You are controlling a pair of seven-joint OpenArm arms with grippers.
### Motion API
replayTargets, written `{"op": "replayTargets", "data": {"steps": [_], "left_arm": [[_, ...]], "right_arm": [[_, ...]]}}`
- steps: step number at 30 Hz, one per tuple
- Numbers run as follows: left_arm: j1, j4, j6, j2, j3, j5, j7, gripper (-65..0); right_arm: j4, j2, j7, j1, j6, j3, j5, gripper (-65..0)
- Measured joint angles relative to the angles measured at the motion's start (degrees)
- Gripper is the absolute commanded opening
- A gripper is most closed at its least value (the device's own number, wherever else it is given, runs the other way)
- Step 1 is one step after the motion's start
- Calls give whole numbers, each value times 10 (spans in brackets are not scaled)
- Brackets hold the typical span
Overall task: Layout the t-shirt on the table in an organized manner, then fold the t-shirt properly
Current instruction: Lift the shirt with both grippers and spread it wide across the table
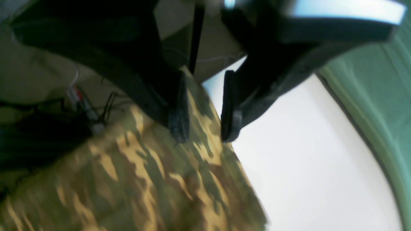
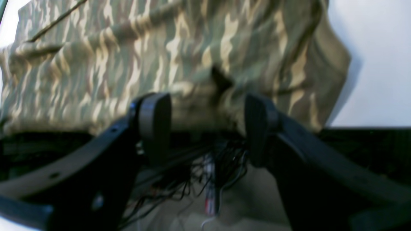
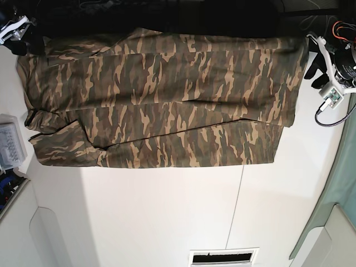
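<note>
The camouflage t-shirt lies spread along the far edge of the white table, one sleeve bunched at the view's left. My left gripper hovers at the shirt's right-hand edge. In the left wrist view its black fingers stand apart over the cloth's border, gripping nothing, so the gripper is open. My right gripper sits at the shirt's far left corner. In the right wrist view the gripper is wide open, and the crumpled shirt edge lies just beyond its pads.
A clear plastic box stands at the table's left edge. A thin dark seam crosses the tabletop, and a white slotted panel lies near the front. Green fabric hangs at the right. Loose cables dangle below the far edge.
</note>
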Motion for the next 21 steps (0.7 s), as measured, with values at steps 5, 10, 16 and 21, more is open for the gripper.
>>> {"op": "replayTargets", "data": {"steps": [5,10,16,21], "left_arm": [[-16,-1,36,18,-1,4,-34,-438],[-72,-36,39,64,2,4,-34,-440],[-155,-137,39,110,43,8,-40,-439],[-233,-212,39,125,107,15,-70,-434]], "right_arm": [[-6,0,25,70,-20,0,-38,-294],[-64,0,34,151,-38,-1,-63,-294],[-185,-4,36,239,-37,0,-69,-294],[-249,-19,45,299,-29,0,-68,-294]]}}
